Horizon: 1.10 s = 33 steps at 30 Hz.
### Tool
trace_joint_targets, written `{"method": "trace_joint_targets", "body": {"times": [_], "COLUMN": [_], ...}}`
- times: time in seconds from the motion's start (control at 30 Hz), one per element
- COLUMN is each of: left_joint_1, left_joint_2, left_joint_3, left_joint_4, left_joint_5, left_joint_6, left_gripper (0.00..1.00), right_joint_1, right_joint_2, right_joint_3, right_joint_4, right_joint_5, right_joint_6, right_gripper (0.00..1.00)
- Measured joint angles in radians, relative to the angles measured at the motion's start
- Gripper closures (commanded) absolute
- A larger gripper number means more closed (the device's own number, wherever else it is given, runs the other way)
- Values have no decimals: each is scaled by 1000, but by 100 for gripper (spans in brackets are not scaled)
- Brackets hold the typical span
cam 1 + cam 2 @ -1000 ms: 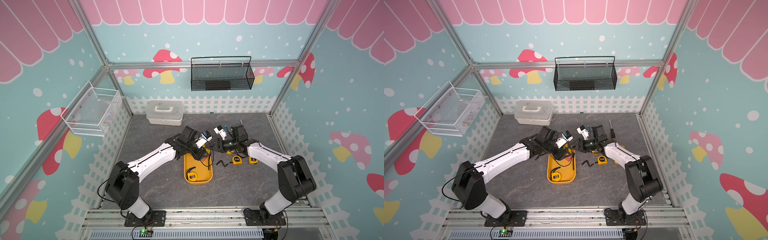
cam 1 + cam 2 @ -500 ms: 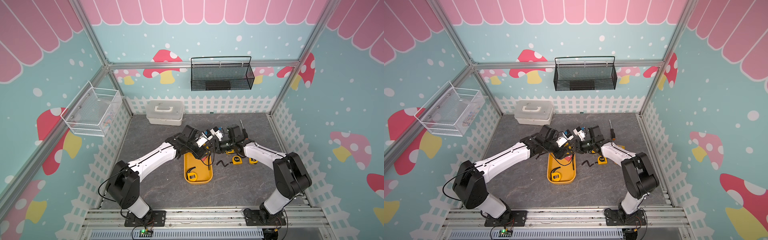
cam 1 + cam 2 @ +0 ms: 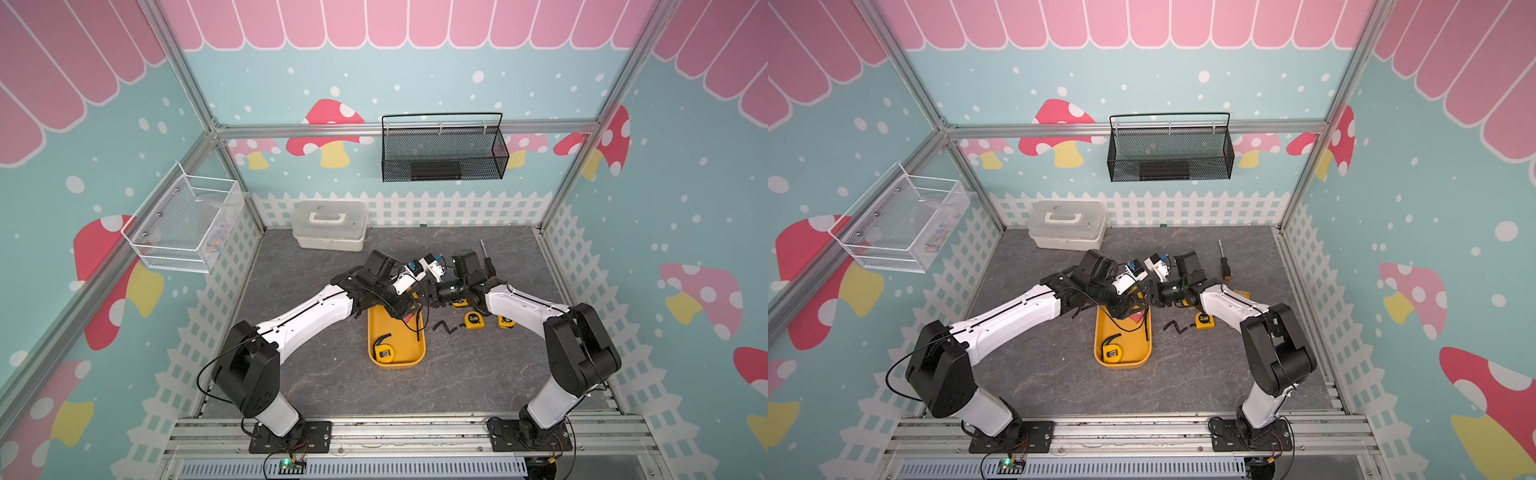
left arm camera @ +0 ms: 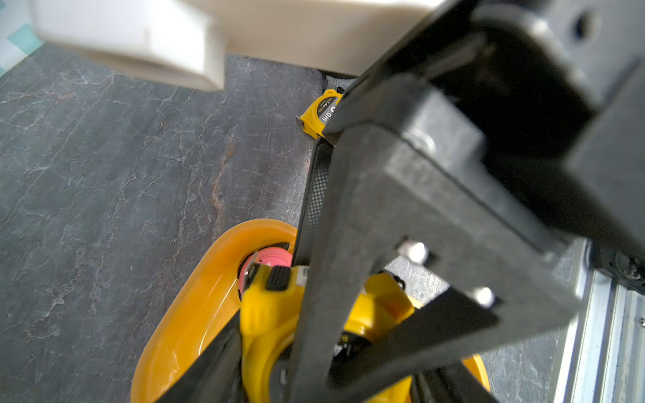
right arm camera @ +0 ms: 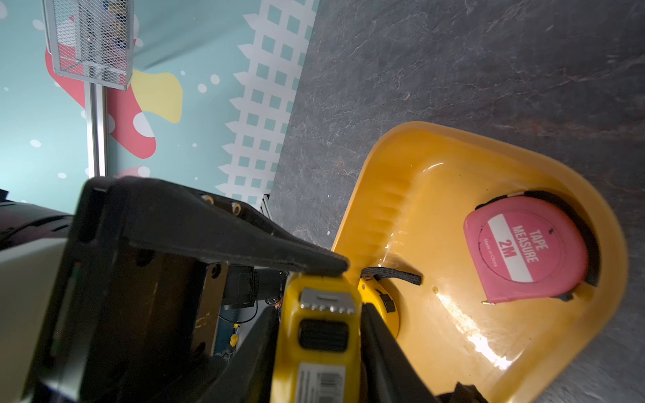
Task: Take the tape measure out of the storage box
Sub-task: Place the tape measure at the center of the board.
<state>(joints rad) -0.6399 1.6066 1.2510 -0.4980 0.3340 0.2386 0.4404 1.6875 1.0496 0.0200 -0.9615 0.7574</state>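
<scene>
Right fingers [image 5: 380,356] around yellow tape measure [image 5: 314,331], black lock button

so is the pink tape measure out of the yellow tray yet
No, the pink tape measure lies flat inside the yellow tray.

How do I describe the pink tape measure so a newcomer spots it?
Start at the yellow storage box in the middle of the grey table. Inside, at its far end, lies the pink tape measure. It alone is pink, with a white band reading TAPE MEASURE 2M; the other tape measures are yellow.
</scene>
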Motion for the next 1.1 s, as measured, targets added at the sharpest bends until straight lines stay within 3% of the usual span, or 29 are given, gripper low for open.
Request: {"method": "trace_joint_targets", "body": {"times": [0.87,1.1], "left_joint_1": [0,0], "left_joint_2": [0,-72], "left_joint_3": [-2,-81], "left_joint_4": [15,20], "left_joint_5": [0,-10], "left_joint_6": [0,-2], "left_gripper": [26,25], "right_joint_1": [0,0], "right_joint_2": [0,0], "right_joint_3": [1,1], "right_joint_4": [3,3], "right_joint_5": [4,4], "right_joint_6": [8,15], "right_gripper": [68,68]}}
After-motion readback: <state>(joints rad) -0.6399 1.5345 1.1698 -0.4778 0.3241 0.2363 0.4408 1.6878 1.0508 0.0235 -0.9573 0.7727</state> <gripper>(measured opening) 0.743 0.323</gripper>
